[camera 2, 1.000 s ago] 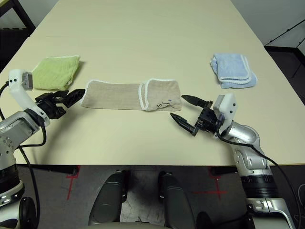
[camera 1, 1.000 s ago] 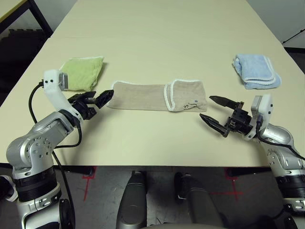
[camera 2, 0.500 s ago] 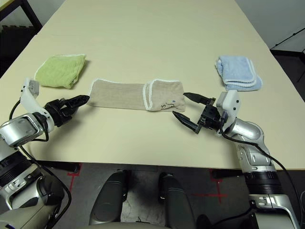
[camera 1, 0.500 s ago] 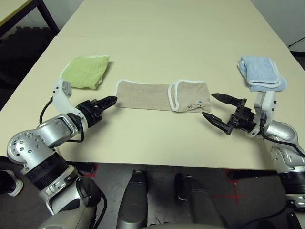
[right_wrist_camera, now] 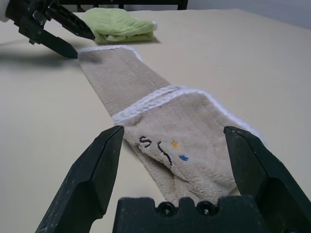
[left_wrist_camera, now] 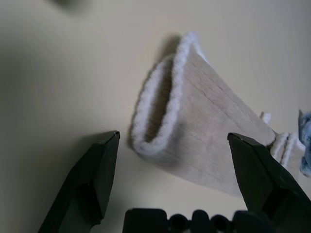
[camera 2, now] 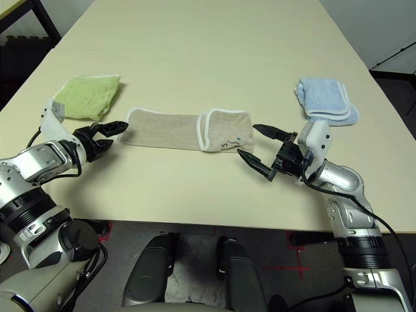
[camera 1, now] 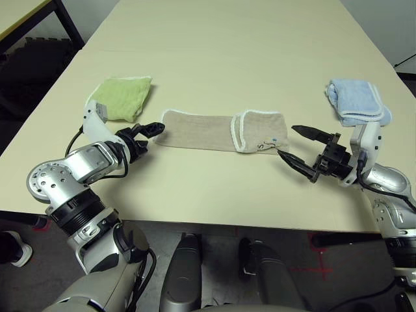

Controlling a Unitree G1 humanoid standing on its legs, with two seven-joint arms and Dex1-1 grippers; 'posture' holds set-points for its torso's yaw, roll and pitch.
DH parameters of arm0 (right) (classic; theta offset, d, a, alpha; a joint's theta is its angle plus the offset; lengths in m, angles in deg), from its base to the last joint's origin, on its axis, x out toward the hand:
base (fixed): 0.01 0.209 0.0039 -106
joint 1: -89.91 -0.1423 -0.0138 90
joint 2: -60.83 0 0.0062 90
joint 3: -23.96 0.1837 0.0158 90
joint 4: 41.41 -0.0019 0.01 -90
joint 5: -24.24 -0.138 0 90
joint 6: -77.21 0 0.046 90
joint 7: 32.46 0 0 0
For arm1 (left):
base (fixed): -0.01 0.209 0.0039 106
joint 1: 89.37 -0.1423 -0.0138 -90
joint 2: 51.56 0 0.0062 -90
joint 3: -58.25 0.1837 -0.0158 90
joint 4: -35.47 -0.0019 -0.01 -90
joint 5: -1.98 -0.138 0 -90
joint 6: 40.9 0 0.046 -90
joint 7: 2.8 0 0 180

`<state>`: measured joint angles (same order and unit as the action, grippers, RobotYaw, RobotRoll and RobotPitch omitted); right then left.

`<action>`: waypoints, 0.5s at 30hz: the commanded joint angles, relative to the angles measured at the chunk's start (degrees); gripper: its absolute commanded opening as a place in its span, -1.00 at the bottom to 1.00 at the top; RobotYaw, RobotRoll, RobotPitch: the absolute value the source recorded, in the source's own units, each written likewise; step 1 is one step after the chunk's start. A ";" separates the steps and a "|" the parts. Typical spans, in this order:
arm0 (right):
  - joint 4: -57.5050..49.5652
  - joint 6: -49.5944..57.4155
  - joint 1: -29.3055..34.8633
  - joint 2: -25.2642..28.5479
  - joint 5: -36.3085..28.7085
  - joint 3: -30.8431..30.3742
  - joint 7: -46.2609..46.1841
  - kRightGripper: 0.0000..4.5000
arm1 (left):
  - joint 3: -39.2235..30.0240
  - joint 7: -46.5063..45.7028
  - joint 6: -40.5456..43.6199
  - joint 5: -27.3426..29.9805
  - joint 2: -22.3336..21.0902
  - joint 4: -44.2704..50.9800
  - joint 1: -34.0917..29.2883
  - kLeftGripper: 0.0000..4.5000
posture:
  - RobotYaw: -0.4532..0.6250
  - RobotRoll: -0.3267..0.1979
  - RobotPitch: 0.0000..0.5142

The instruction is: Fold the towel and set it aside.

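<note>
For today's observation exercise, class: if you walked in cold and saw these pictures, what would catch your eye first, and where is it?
First the beige towel, lying as a long strip across the middle of the table, its right end folded back over itself. Next the two open grippers at its ends: the left gripper at the left end, the right gripper at the folded end. A green towel lies far left and a blue towel far right.

The towel point(right_wrist_camera: 189, 141) bears a small dark stitched mark that reads roughly as an "S" beside a slanted stroke, with an orange and a blue dot.
</note>
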<state>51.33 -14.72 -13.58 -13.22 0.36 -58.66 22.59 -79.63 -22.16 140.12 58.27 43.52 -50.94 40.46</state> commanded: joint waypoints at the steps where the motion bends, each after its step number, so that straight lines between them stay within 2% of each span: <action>1: -0.40 0.55 0.29 0.78 -0.22 1.01 -0.38 0.99 | 2.08 -1.37 1.48 1.47 1.95 -2.00 -1.53 1.00 | 0.19 0.25 -0.23; 6: -0.60 0.71 -0.04 0.54 -0.02 0.55 -0.84 0.99 | 2.67 -0.96 1.48 -1.05 4.06 -2.92 -0.53 1.00 | 0.18 0.25 -0.22; 10: -1.74 1.27 0.27 0.40 -0.15 0.71 -1.78 0.99 | 4.10 0.56 0.48 -4.83 3.92 -3.74 -0.30 1.00 | 0.15 0.25 -0.22; 13: -2.29 1.39 1.07 0.83 -0.24 1.15 -2.03 1.00 | 5.21 1.89 -1.04 -7.56 2.50 -4.59 -0.57 0.73 | 0.14 0.25 -0.20; 15: -2.60 1.43 1.58 1.01 -0.27 1.35 -2.16 1.00 | 6.28 3.15 -1.80 -8.82 1.72 -4.76 -0.75 0.41 | 0.14 0.25 -0.20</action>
<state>49.69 -13.80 -13.02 -12.82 0.37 -58.40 20.66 -75.47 -19.46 137.70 52.14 44.81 -53.12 41.41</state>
